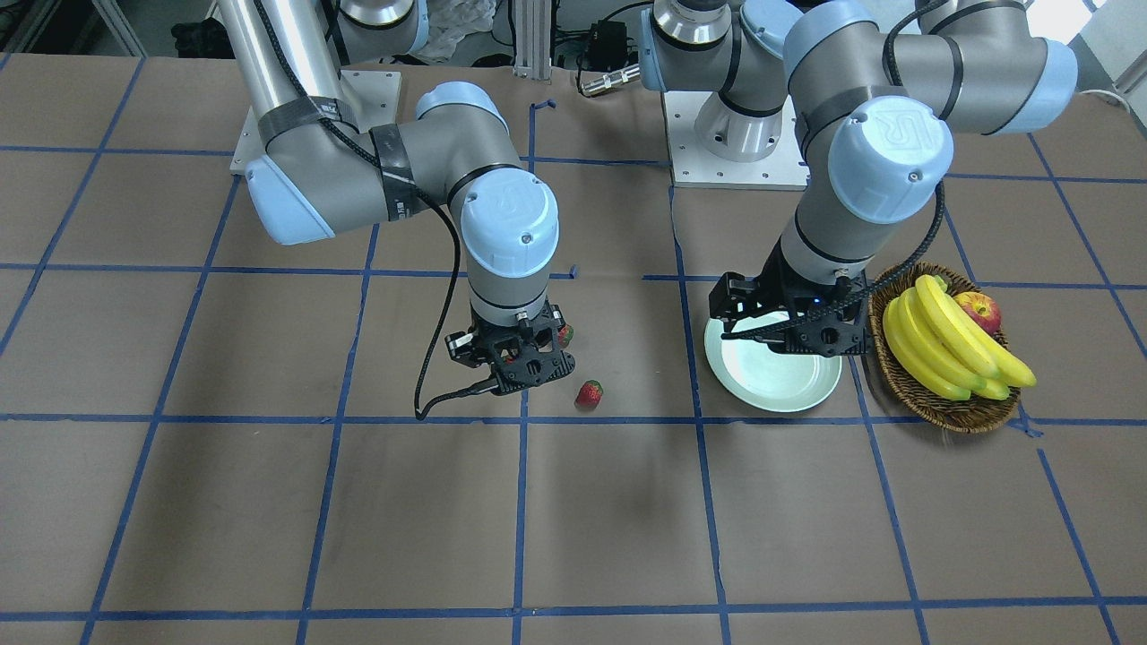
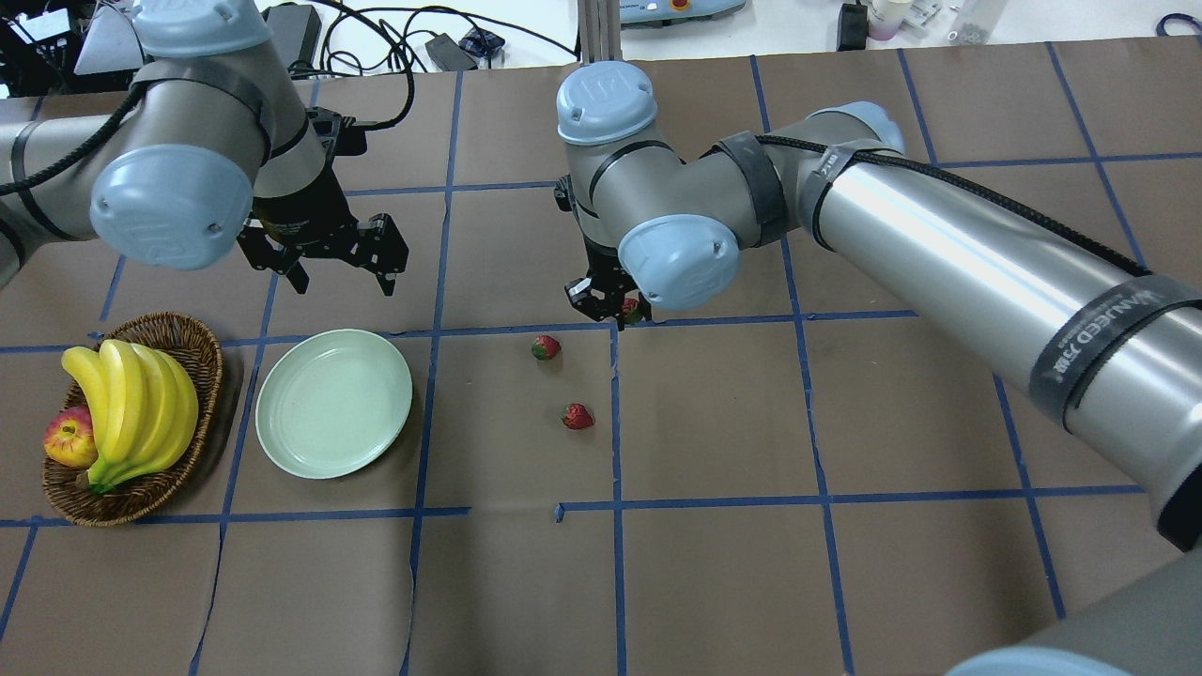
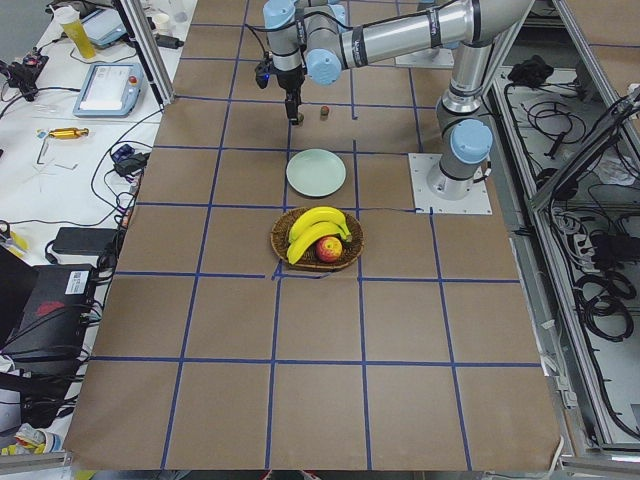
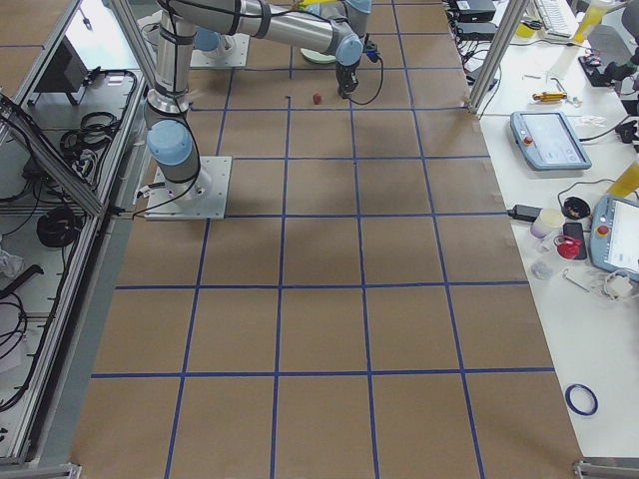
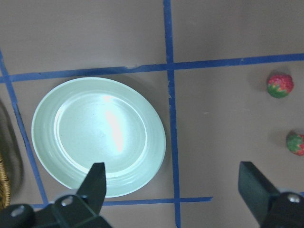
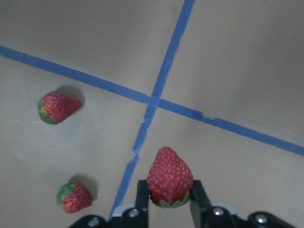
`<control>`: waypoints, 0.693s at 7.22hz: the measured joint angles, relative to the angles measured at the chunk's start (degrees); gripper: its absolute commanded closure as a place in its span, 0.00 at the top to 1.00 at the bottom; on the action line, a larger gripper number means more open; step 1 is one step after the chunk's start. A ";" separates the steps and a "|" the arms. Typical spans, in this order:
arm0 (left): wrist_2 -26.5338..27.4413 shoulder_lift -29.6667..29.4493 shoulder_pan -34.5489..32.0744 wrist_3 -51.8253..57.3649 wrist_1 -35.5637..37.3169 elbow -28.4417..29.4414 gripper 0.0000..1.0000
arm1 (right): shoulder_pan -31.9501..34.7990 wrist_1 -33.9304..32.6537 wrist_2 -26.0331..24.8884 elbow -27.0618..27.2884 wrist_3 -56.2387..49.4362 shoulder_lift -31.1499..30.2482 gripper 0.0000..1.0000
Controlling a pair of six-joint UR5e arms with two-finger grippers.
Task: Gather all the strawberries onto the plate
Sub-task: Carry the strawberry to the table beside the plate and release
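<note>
My right gripper (image 6: 169, 197) is shut on one strawberry (image 6: 169, 183) and holds it above the table near a blue tape crossing; it also shows in the overhead view (image 2: 606, 300). Two more strawberries (image 2: 546, 347) (image 2: 577, 416) lie on the brown paper nearby, and they show in the right wrist view (image 6: 57, 107) (image 6: 73, 197). The pale green plate (image 2: 333, 402) is empty and lies left of them. My left gripper (image 2: 324, 268) is open and empty, hovering above the plate's far edge (image 5: 95, 133), with its fingers (image 5: 95, 183) spread wide.
A wicker basket (image 2: 202, 347) with bananas (image 2: 131, 404) and an apple (image 2: 68, 439) stands just left of the plate. Blue tape lines grid the brown table cover. The right arm's long links span the table's right half in the overhead view.
</note>
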 measured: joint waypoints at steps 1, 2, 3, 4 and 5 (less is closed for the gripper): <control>0.25 -0.13 0.92 0.18 0.03 -0.04 1.00 | 2.18 -0.10 0.83 -0.18 2.13 0.50 0.00; 0.31 -0.21 1.40 0.39 0.04 -0.11 1.00 | 4.35 -0.49 1.53 -0.28 3.65 1.45 0.00; 0.28 -0.24 1.60 0.52 0.05 -0.21 1.00 | 6.56 -1.51 2.73 -0.35 5.18 2.78 0.00; 0.24 -0.26 1.66 0.55 0.06 -0.33 1.00 | 8.52 -2.80 3.89 -0.37 6.30 4.27 0.00; 0.21 -0.27 1.69 0.52 0.05 -0.48 1.00 | 9.98 -3.78 4.91 -0.42 7.06 5.49 0.00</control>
